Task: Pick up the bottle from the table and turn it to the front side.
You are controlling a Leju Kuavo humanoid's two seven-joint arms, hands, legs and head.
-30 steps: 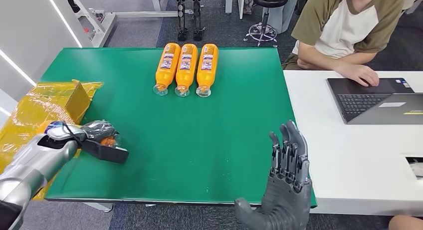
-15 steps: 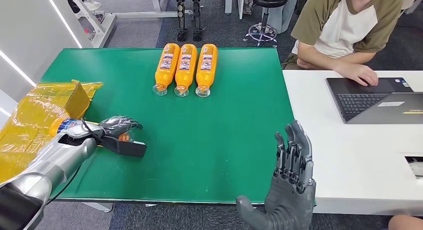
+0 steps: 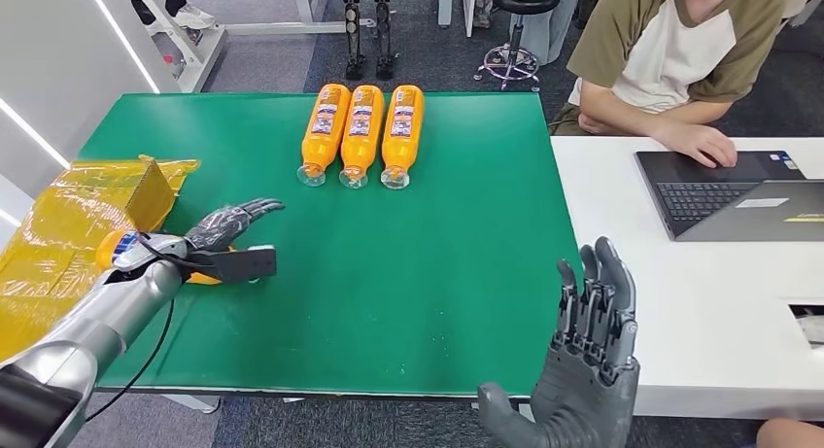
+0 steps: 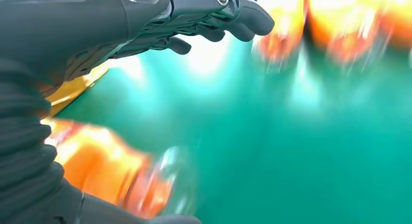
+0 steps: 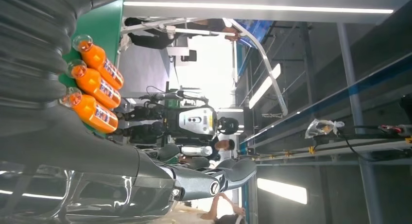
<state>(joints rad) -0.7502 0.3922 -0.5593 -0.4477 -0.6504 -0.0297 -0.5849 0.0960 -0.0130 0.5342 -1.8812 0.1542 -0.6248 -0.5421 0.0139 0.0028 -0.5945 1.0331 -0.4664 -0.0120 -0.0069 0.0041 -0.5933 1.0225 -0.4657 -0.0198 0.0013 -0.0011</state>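
Orange bottle (image 3: 131,249) lies under the open left hand (image 3: 219,236) at the green table's (image 3: 389,273) left edge, beside the yellow bag (image 3: 68,224). Right hand (image 3: 583,361) hangs spread wide, empty, near the front edge. Three bottles (image 3: 361,135) lie side by side at the far edge.

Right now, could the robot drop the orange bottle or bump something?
Maybe. The left hand is over the bottle near the green table's left side with its fingers stretched out, so the grip looks loose and the bottle might slip. If it swings forward, it could knock the three bottles lying side by side at the far edge. The yellow wrapped box sits close behind and might snag the arm.
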